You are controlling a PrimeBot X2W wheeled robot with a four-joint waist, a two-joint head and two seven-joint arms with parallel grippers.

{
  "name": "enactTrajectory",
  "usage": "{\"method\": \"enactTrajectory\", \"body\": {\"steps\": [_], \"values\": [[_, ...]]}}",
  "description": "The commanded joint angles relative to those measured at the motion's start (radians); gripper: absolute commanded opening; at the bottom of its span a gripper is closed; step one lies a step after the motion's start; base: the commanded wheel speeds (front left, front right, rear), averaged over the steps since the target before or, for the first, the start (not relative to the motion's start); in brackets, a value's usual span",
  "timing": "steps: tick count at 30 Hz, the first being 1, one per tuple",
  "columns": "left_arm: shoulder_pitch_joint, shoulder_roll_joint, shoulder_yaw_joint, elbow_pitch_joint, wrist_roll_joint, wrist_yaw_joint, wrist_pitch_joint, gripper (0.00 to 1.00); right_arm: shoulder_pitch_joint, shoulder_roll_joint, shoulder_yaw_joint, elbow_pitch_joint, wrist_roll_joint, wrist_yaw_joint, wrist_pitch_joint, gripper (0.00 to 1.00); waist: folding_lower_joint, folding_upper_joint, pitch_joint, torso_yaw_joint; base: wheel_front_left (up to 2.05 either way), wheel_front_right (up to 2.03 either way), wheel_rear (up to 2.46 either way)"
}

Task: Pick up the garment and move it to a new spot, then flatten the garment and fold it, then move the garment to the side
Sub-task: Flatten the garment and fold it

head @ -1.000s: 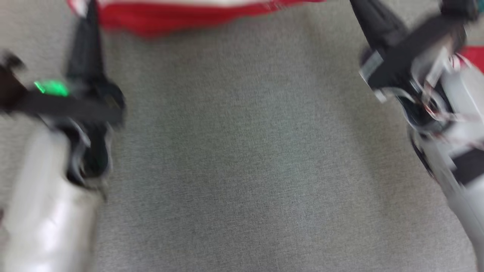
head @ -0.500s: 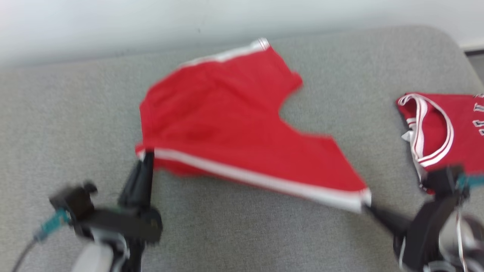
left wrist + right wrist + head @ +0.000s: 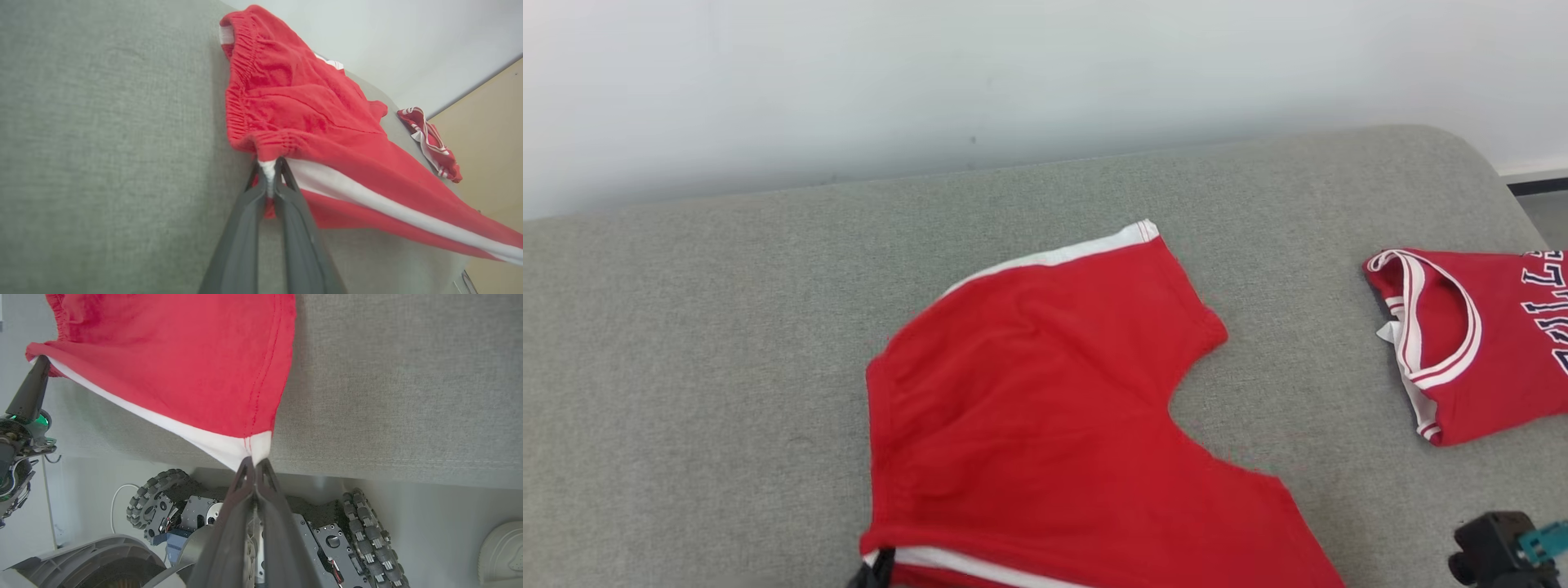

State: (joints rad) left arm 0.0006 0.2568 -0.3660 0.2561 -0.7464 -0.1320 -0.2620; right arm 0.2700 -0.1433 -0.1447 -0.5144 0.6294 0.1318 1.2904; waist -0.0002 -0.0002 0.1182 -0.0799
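Note:
The garment is a pair of red shorts with a white side stripe, spread on a grey cushioned surface. My left gripper is shut on the stripe's end at the elastic waistband corner; its tip peeks in at the bottom edge of the head view. My right gripper is shut on the white corner of the leg hem, just past the cushion's near edge. The striped edge stretches taut between the two grippers. In the right wrist view the left gripper's fingers show at the far left.
A second red garment, a jersey with white trim and dark letters, lies at the cushion's right end. A white wall stands behind the cushion. The robot's wheeled base sits below the near edge.
The head camera has swung up from bare cushion to the shorts and wall, so the picture shifted. Both grippers keep hold of the shorts' striped near edge.

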Motion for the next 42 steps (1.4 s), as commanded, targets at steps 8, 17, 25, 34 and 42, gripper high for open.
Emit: {"method": "enactTrajectory", "body": {"steps": [8, 17, 25, 34, 42], "values": [[0.039, -0.010, -0.004, -0.066, 0.014, 0.016, 0.002, 0.00, -0.076, -0.027, -0.018, -0.006, -0.060, -0.002, -0.077, 0.00, 0.0002, 0.0002, 0.001, 0.044, 0.00, 0.00, 0.00], [-0.097, -0.046, -0.022, -0.044, 0.015, 0.012, 0.026, 0.00, -0.343, -0.164, 0.100, 0.203, -0.140, -0.002, -0.296, 0.00, 0.0002, 0.0002, 0.031, 0.096, 0.00, 0.00, 0.00], [-0.293, -0.067, -0.043, 0.029, 0.064, 0.021, 0.043, 0.00, -0.685, -0.235, 0.243, 0.548, -0.182, -0.002, -0.488, 0.00, 0.0002, 0.0002, 0.092, 0.153, 0.00, 0.00, 0.00], [-0.454, -0.103, -0.053, 0.116, 0.080, 0.026, 0.062, 0.00, -0.959, -0.243, 0.333, 0.819, -0.222, -0.002, -0.612, 0.00, 0.0002, 0.0002, 0.165, 0.198, 0.00, 0.00, 0.00], [-0.542, -0.129, -0.050, 0.173, 0.074, 0.041, 0.068, 0.00, -1.113, -0.213, 0.357, 1.003, -0.282, -0.002, -0.707, 0.00, 0.0002, 0.0002, 0.214, 0.209, 0.00, 0.00, 0.00]]}}
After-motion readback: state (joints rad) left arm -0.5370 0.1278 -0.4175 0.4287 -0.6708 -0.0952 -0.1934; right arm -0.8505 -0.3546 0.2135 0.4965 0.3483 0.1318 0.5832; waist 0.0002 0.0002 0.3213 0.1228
